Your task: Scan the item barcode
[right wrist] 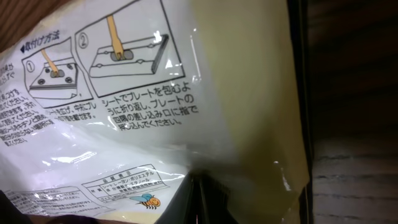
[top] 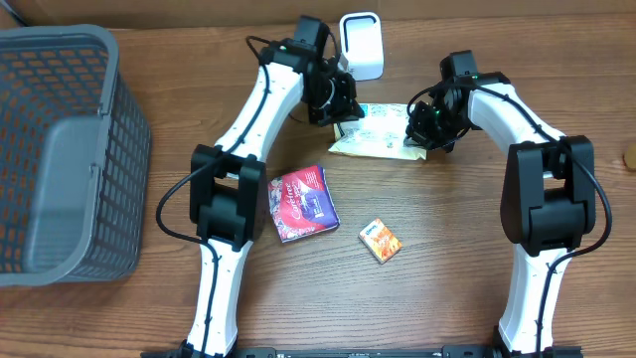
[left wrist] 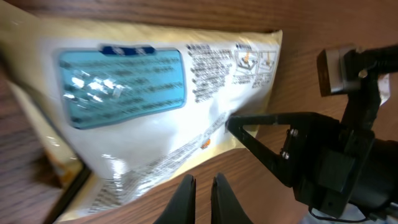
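One pale pouch [top: 378,142] lies flat on the table [top: 447,288], just before the white scanner [top: 362,45], apparently not yet scanned. The right gripper [top: 423,137] seems pinched on its edge; the left gripper [top: 343,121], fingers closed, sits alongside. Lifting and presenting remain.

Both arms reach far and bend inward; the left hand [top: 341,121] and right hand [top: 421,127] face each other, both closed.

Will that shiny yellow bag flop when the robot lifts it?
Probably floppy: the bag wrinkles where the right gripper pinches it. Its shiny film may be slippery. It looks flat, so it is likely light.
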Robot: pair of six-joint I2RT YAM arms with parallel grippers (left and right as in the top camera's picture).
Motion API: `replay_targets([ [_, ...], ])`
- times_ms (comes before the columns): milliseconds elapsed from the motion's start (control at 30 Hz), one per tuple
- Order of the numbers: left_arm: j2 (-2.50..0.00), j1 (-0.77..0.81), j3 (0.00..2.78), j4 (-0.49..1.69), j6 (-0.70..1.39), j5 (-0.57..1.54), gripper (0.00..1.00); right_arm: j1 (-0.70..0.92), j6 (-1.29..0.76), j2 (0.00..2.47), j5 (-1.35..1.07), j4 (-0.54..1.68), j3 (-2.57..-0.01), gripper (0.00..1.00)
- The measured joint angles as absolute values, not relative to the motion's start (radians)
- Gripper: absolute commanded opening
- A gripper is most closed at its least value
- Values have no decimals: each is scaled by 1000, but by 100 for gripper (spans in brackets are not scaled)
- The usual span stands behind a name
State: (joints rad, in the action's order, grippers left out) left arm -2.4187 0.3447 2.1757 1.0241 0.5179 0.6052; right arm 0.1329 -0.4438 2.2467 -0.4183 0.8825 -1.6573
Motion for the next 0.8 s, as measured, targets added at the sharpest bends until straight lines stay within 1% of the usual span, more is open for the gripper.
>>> replay_targets([
  [167,-2430,381,2176,1036,521,518,4,134,-444,2247,-419,884,-1657,4],
  [400,-2487,381,2175,1174,521,210,4,136,-442,2247,-427,892,-1657,4],
  [567,-2490,343,2181,1284,525,17,4,138,-440,2247,-429,898,-1657,4],
  [700,-2490,279,2244,1367,551,-23,4,138,-440,2247,-429,900,-1657,4],
  [800,-2489,231,2339,1377,551,25,4,138,-440,2247,-429,899,-1657,4],
])
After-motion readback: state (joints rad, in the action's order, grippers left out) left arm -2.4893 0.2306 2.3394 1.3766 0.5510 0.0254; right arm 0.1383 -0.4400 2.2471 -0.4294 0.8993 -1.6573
